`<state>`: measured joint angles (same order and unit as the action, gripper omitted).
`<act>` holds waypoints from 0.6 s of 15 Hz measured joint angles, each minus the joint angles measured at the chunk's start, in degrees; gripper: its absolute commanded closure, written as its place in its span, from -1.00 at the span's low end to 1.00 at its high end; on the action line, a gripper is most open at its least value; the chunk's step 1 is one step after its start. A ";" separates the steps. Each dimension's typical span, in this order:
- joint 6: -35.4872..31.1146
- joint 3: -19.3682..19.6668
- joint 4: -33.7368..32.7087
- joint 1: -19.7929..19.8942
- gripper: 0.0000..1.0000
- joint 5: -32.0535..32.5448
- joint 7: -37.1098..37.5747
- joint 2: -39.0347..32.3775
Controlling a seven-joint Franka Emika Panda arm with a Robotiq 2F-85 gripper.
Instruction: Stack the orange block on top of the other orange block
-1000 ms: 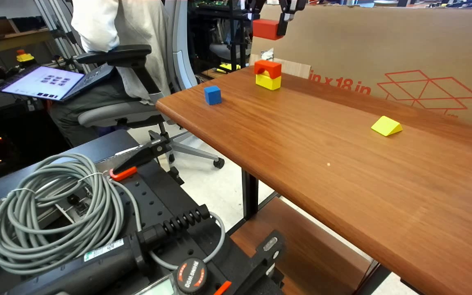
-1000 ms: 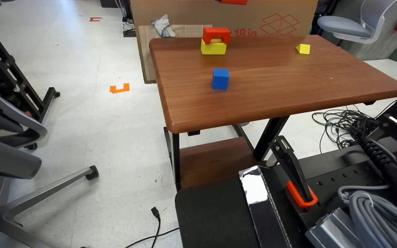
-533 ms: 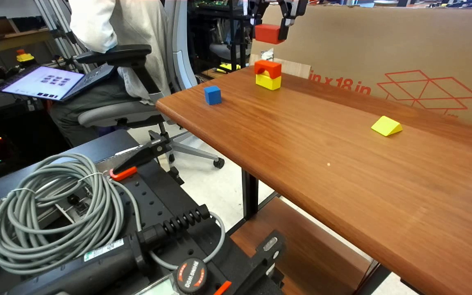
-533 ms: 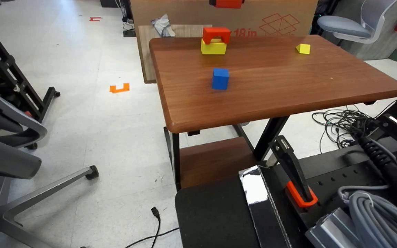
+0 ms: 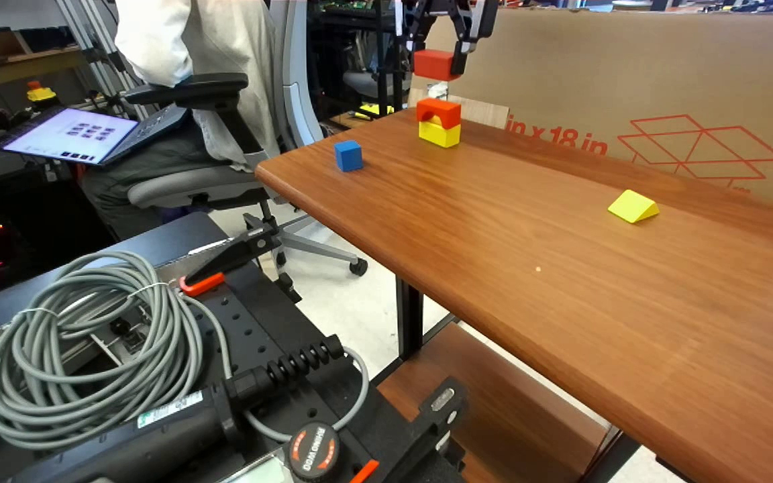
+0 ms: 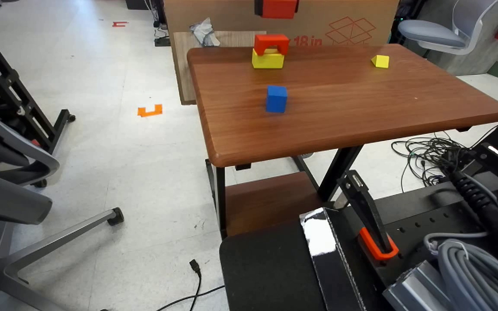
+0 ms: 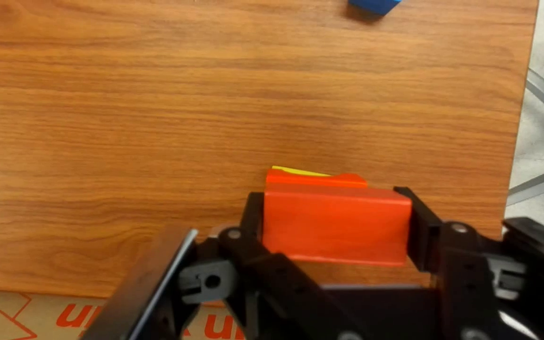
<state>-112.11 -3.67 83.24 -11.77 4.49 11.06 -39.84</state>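
My gripper (image 5: 436, 62) is shut on the orange block, an orange-red rectangular brick (image 5: 432, 65), held level in the air. The brick also shows at the top edge of an exterior view (image 6: 278, 8) and between both fingers in the wrist view (image 7: 335, 226). The only other orange block seen on the table is an arch-shaped piece (image 5: 438, 111), not a small cube; it also shows in an exterior view (image 6: 271, 42). It rests on a yellow block (image 5: 439, 135). In the wrist view the held brick hides most of the arch (image 7: 317, 178). A gap separates brick and arch in both exterior views.
A blue cube (image 6: 276, 99) stands on the wooden table (image 6: 339, 116) near the stack. A yellow wedge (image 5: 633, 206) lies farther along the table. A large cardboard sheet (image 5: 628, 80) stands behind the table. A person sits in a chair beyond the table's end.
The gripper has come down with the brick towards the arch. In an exterior view the brick has also shifted left. The blocks on the table have not moved.
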 measured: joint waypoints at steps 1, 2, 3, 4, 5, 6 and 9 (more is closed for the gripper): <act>0.21 0.05 -0.32 -0.04 0.13 0.12 0.07 -0.31; 0.49 0.11 -0.63 -0.08 0.13 0.19 0.10 -0.63; 0.78 0.17 -0.99 -0.12 0.13 0.26 0.13 -1.01; 0.98 0.22 -1.26 -0.14 0.13 0.34 0.16 -1.37; 1.15 0.26 -1.56 -0.16 0.13 0.45 0.19 -1.74; 1.38 0.27 -1.94 -0.17 0.13 0.54 0.23 -2.12; 2.42 0.28 -2.98 -0.24 0.13 0.63 0.30 -3.08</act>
<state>-109.69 -3.39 80.27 -12.01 5.12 11.35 -42.92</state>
